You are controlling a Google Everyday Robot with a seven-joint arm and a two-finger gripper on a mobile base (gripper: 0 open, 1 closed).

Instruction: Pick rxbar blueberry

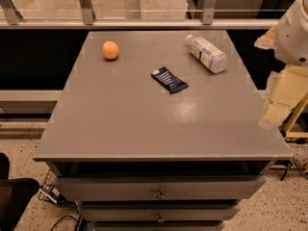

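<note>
The rxbar blueberry [169, 80] is a small flat dark navy bar with white print. It lies flat and at an angle on the grey table top [144, 124], a little behind the middle. My arm's white body [294, 28] shows at the right edge of the view. My gripper [279, 97] hangs below it as pale blocky parts, beyond the table's right side. It is well to the right of the bar, apart from it, and holds nothing that I can see.
A clear plastic bottle with a white label [207, 53] lies on its side at the back right of the table. An orange round fruit [110, 50] sits at the back left. Drawers [159, 189] are below the front edge. A railing [144, 20] runs behind the table.
</note>
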